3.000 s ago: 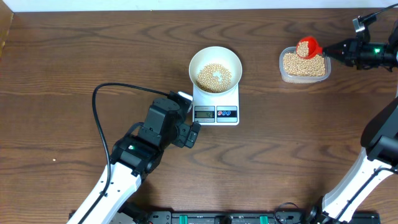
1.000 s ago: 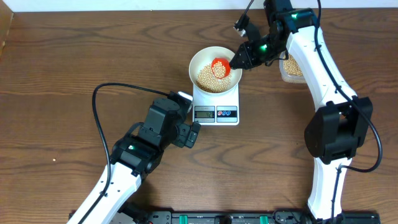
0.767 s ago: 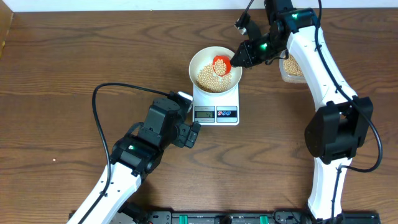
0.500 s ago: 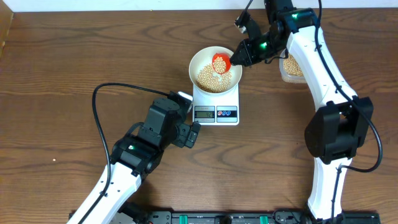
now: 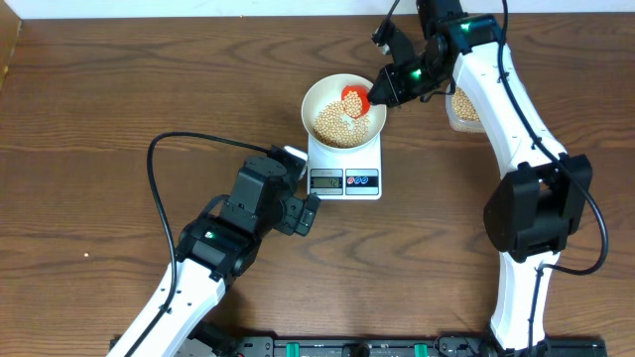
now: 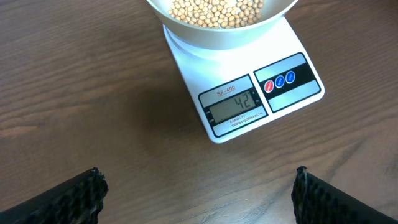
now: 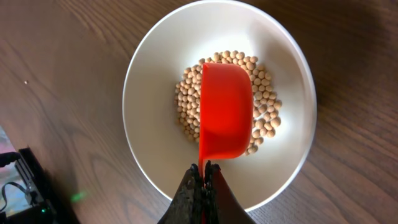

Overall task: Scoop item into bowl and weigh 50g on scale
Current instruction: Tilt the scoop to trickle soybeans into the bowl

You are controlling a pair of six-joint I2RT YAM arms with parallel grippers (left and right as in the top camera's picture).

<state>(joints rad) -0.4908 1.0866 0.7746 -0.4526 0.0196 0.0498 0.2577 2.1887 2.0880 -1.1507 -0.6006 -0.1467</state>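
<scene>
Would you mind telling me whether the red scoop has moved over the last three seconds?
Yes. The red scoop has moved left, from above the clear tub to above the bowl on the scale.

From my left hand [image 6: 199,190], spread wide open, I see the bowl [image 6: 186,32] of beans [image 6: 217,11] on the scale [image 6: 189,68] reading 42.

The bowl [image 6: 180,31] sits on the scale [image 6: 193,74], ahead of the left fingers [image 6: 68,199], its display [image 6: 235,107] nearest them. The beans [image 7: 264,99] lie in the bowl. The scoop [image 7: 225,112] hangs over them, straight ahead of the right fingers [image 7: 189,193] pinching its handle; the tub [image 5: 458,111] lies behind those fingers
</scene>
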